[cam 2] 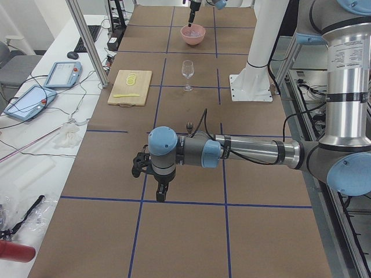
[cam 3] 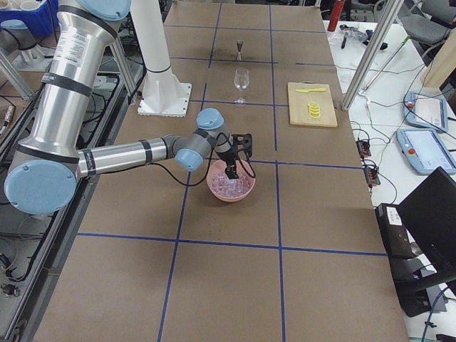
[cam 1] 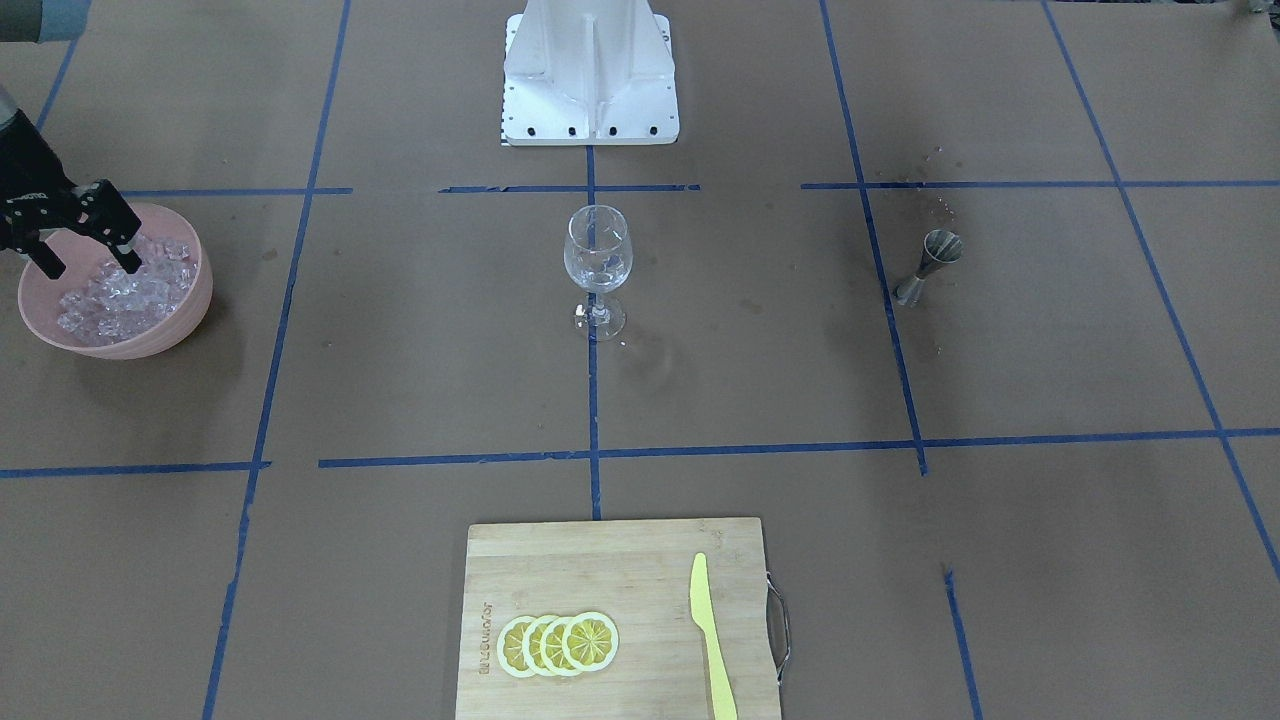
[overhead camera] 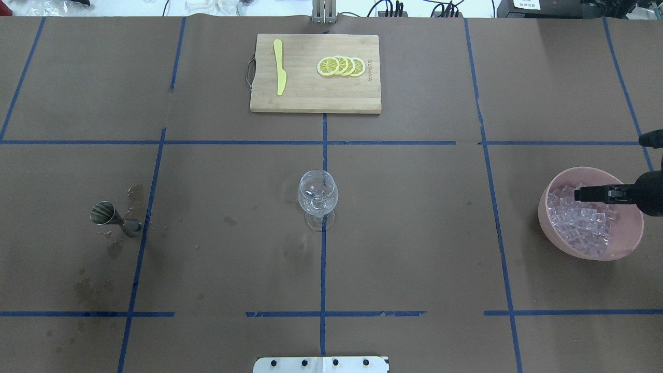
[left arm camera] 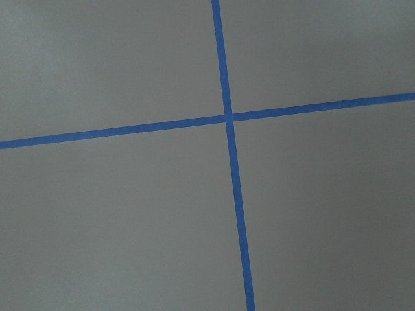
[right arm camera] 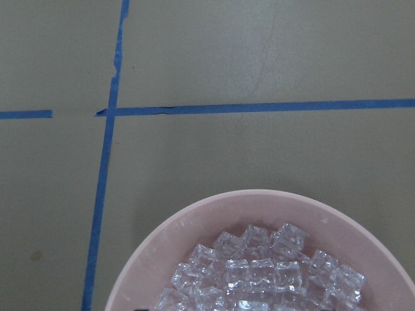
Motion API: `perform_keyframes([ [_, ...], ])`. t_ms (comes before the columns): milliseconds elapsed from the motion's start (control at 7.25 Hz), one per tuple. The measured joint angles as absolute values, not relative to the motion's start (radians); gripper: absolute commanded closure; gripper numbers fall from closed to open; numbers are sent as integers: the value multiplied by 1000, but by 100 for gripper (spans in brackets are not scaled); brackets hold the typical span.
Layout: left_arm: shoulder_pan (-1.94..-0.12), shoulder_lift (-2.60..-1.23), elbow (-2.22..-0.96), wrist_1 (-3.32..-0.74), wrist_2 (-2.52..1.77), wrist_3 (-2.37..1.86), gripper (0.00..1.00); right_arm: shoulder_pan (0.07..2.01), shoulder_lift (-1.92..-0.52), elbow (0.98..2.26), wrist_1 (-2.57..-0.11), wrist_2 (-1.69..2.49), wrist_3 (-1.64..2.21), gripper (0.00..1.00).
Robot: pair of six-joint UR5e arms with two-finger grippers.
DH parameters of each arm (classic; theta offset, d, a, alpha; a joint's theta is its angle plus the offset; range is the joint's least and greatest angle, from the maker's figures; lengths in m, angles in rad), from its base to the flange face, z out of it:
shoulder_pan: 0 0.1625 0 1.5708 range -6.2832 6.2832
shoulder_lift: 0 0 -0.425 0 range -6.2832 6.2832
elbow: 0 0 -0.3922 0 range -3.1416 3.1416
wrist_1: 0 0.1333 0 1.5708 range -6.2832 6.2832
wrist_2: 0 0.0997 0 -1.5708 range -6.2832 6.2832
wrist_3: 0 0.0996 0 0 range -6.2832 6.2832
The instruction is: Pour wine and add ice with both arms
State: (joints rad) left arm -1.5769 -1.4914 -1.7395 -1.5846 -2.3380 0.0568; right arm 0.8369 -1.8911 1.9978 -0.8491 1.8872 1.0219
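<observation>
On the brown table (cam 1: 400, 380), my right fingers (cam 1: 118, 245) stand spread apart, the ice (cam 1: 110, 300) in the pink bowl (cam 1: 195, 300) directly beneath their tips; of my left fingers (cam 2: 162, 193) I cannot tell.

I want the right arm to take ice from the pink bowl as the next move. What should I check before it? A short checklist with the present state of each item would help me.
1. Right gripper open: ok, its fingers stand apart.
2. Right gripper over the ice in the pink bowl: ok.
3. One cube lies between the fingers: cannot tell.
4. Wine glass upright at the table's middle, nothing beside it: ok.
5. Left gripper off the path from bowl to glass: ok, it hangs high over the table beyond the jigger, on the robot's left.
6. Left gripper open or shut: cannot tell.
</observation>
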Motion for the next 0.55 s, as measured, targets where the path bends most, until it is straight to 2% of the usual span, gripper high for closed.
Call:
perform_keyframes([
  [552,-1577,-1494,-1740,-1586,-2341,57,0,772,-1910,1961,-839,1830,1033,34],
])
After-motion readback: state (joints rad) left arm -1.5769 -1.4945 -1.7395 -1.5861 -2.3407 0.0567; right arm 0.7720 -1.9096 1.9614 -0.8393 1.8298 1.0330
